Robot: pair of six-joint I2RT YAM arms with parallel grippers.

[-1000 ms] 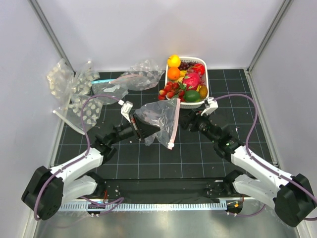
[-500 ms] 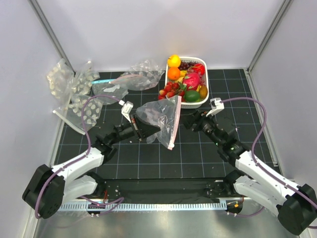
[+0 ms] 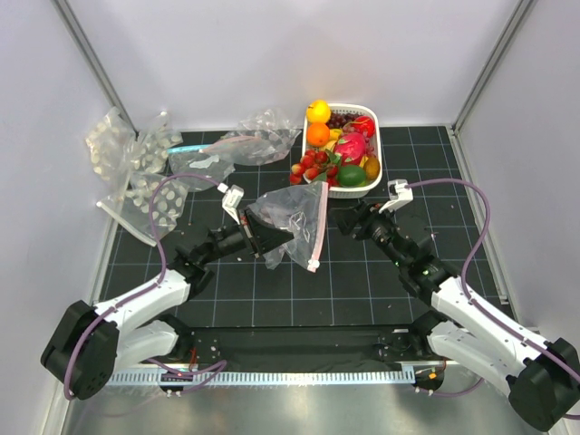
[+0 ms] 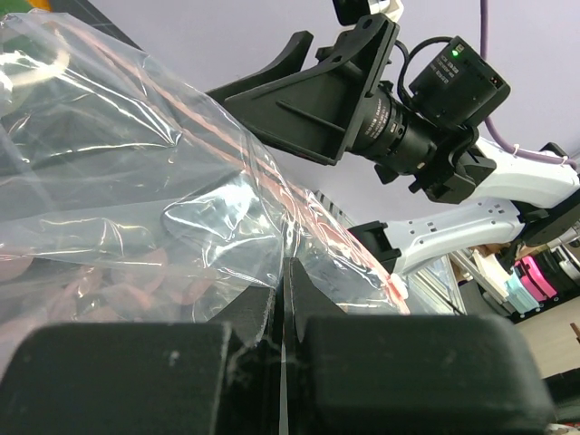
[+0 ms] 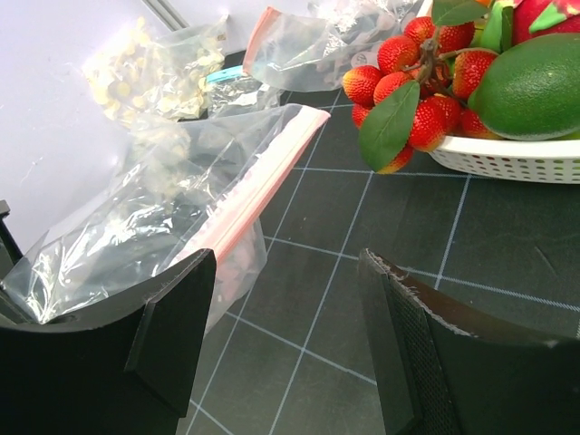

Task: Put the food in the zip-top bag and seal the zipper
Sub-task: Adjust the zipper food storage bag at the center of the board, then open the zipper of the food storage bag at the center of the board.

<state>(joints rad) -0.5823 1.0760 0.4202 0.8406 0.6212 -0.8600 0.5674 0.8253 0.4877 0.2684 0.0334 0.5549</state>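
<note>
The counter (image 3: 362, 290) was a black mat with thin white lines that made squares. White walls (image 3: 227, 54) stood around it on three sides, with grey metal posts (image 3: 91, 63) in the back corners. A shiny metal strip (image 3: 299, 376) ran along the near edge, by the arm bases.

The left pincer (image 3: 258, 240) was closed tight on a fold of the zip-top bag (image 3: 290, 217). It held the bag up near the middle of the counter. The pink zipper (image 3: 319, 227) ran down the bag's right side. I could not tell if the bag's low corner touched the mat.

The right pincer (image 3: 344, 220) was wide open and held nothing. It was just to the right of the zipper, close but not touching.

A white basket (image 3: 378, 145) sat at the back of the counter. In it lay the red strawberries (image 3: 313, 165), the pink dragon fruit (image 3: 352, 147), a round green fruit (image 3: 351, 175) and an orange (image 3: 317, 133). A heap of clear bags (image 3: 136, 172) lay by the left wall.
</note>
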